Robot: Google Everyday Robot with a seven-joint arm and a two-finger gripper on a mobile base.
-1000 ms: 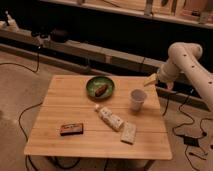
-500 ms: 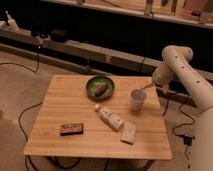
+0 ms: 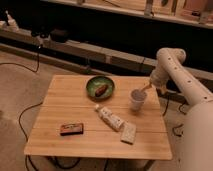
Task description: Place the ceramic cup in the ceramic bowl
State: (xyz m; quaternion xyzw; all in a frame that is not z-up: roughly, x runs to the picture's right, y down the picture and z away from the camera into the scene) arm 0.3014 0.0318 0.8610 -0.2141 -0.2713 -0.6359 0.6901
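The ceramic cup (image 3: 138,100) stands upright, the spread gripper (image 3: 145,88) angled down beside its rim.

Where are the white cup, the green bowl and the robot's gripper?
ceramic cup (image 3: 138,103), camera view, its side wall.
ceramic bowl (image 3: 89,86), camera view, left rim.
gripper (image 3: 144,88), camera view, between fingertips, above cup's right rim.

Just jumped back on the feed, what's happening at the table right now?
The robot's single arm reaches in from the right, and its gripper hangs by the upper right rim of the ceramic cup, fingers open, nothing held. The cup stands upright on the table, right of the ceramic bowl, which holds only a small brown item. So the cup is not yet picked up or placed.
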